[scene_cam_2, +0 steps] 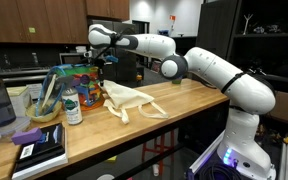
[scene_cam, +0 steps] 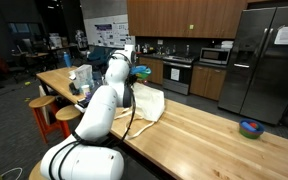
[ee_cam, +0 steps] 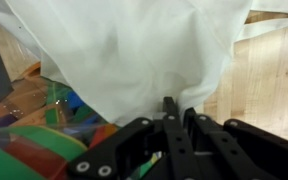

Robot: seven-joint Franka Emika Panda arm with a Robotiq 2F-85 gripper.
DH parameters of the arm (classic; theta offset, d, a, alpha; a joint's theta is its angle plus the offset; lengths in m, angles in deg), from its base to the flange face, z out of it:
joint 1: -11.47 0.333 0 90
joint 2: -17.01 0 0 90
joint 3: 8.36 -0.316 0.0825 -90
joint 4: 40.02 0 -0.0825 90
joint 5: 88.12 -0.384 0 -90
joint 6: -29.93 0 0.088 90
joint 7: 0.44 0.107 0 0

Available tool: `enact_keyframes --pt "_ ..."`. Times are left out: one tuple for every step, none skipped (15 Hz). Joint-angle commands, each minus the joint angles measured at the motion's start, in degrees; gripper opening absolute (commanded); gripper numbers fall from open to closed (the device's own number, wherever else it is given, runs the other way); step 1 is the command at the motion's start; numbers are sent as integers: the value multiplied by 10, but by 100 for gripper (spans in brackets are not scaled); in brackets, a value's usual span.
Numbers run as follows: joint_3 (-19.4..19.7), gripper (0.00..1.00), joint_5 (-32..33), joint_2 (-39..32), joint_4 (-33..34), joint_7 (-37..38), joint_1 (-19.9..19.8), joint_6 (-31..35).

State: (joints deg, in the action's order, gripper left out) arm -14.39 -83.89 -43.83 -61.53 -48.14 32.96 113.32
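Where it lies crumpled on the wooden table, the white cloth shows as a thin, creamy-white sheet, bunched into a low heap with a raised peak at one end and a long flat tail trailing from the other. In an exterior view the cloth spreads wider and stops short of the table's near edge. The wrist view fills with its fabric, smooth and faintly translucent, creased by soft folds. Just above the peaked end of the cloth hangs the gripper, pointing down. Its two dark fingers stand pressed almost together with only a slit between them, and whether any fold is caught there cannot be told. Right beside the cloth, at that same end, sits a heap of brightly coloured items, green, orange and blue, which also shows at the wrist view's lower corner. Next beyond the cloth stands a white bottle with a green label and light grey cap. Farther still from the cloth lie a purple block and a black book. Well apart from the cloth, down the opposite stretch of table, rests a small blue bowl.
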Motion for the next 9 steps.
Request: enact_keyframes --pt "2 17 -1 -8 15 -1 1 -7" --pt "2 24 -1 -9 15 -1 1 -7" --pt "2 30 -1 -9 15 -1 1 -7" --pt "2 30 -1 -10 15 -1 1 -7" --pt "2 30 -1 -10 15 -1 1 -7" --pt "2 30 -1 -10 15 -1 1 -7" --pt "2 30 -1 -10 15 -1 1 -7" --pt "2 30 -1 -10 15 -1 1 -7" --pt "2 30 -1 -10 15 -1 1 -7"
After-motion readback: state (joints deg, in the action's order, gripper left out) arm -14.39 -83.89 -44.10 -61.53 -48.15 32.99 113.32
